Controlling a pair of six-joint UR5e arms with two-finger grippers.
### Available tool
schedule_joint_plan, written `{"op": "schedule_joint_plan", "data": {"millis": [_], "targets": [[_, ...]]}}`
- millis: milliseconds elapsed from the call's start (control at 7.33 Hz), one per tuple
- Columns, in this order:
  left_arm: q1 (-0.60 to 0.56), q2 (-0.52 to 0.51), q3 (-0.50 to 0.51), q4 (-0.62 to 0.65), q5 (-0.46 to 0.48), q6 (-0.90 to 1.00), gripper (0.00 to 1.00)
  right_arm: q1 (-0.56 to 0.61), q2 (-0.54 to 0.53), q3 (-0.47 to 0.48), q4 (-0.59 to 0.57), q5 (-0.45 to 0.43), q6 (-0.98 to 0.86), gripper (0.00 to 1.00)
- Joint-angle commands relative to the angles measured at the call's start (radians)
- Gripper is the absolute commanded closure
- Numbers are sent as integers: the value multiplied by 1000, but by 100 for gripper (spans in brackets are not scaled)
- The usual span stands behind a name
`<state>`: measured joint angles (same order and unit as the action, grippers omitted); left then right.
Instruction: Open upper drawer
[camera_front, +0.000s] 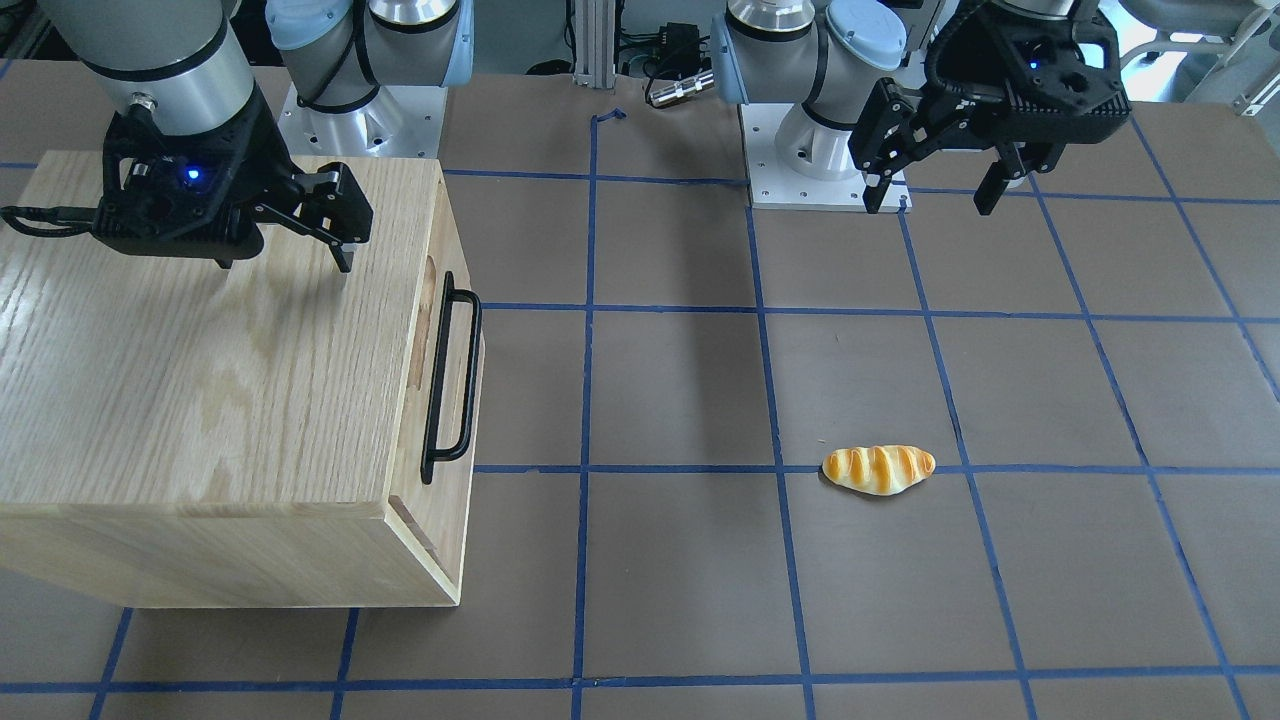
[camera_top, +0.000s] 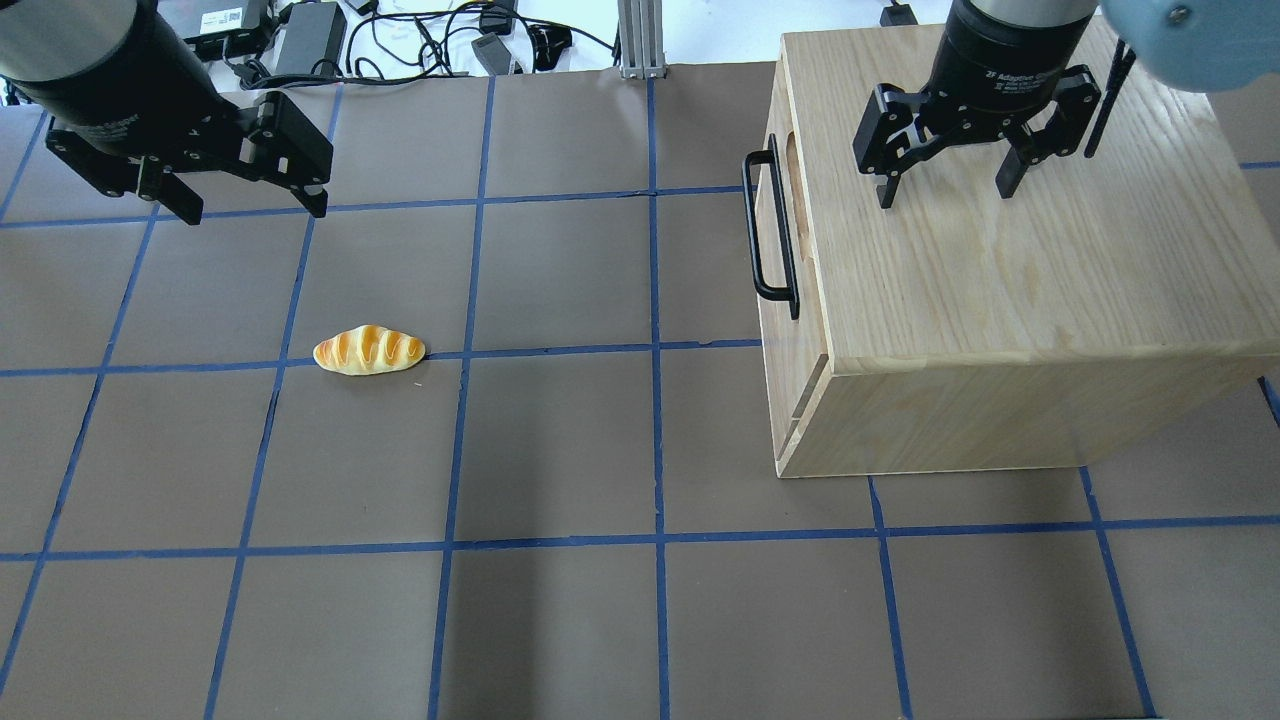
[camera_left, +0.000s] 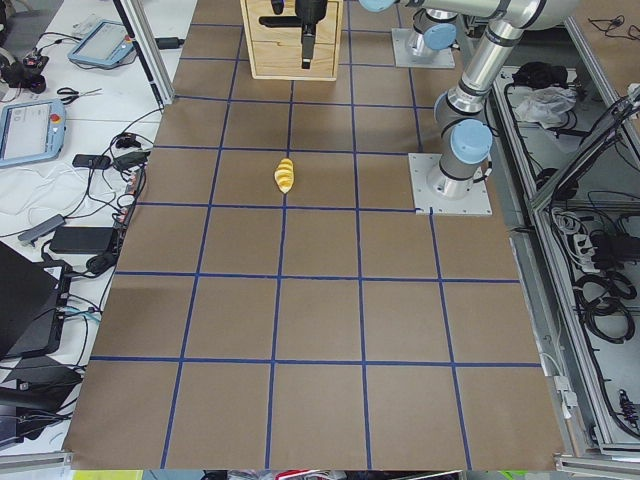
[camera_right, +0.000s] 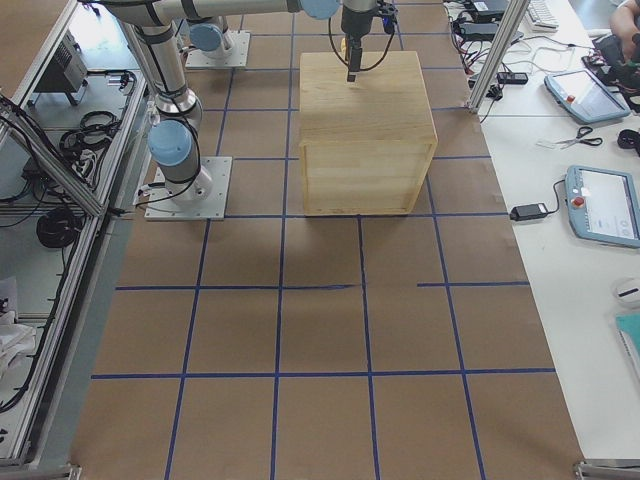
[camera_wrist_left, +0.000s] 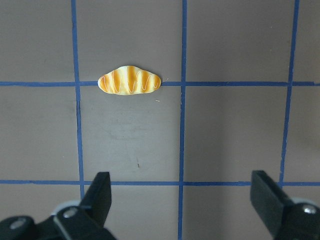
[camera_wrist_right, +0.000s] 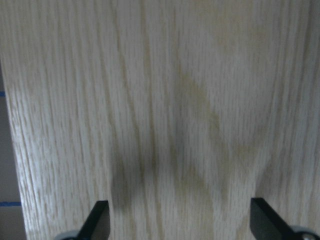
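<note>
Cabinet (camera_top: 1000, 280), upper drawer (camera_front: 425, 360) closed, right gripper (camera_top: 946, 195) spread empty above, left gripper (camera_top: 254, 212) likewise, bread roll (camera_top: 369, 350) nearby

I see a brown table (camera_top: 560, 450) crossed by a grid of blue tape (camera_top: 657, 440). The cabinet (camera_top: 1000, 270) is pale oak with long wavy grain. The drawer (camera_front: 452, 380) front is the same light wood, and its handle (camera_top: 757, 235) is black. The roll (camera_top: 369, 350) is golden orange with pale stripes across it. The left gripper (camera_top: 254, 210) and right gripper (camera_top: 946, 195) are black, and the right one carries a small blue light (camera_front: 192, 176). The arm joints have pale blue caps (camera_left: 466, 145).
</note>
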<state>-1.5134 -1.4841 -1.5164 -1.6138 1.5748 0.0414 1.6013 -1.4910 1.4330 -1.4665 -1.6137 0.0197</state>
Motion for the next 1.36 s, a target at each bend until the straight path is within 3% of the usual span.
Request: {"op": "schedule_joint_plan", "data": {"millis": [0,818,955,1227], "targets": [[-5,1,-7,2,-1,-2,0,-1,0,0,0,0,-1,0],[1,4,-33,9,-2,61,0,0,0,1,0,0,-1,0],[-8,-8,-50,34,-37,75,0,0,0,0,0,0,0,0],[-40,-36,-60,123,-84,-156,0,0,0,0,0,0,-1,0]]}}
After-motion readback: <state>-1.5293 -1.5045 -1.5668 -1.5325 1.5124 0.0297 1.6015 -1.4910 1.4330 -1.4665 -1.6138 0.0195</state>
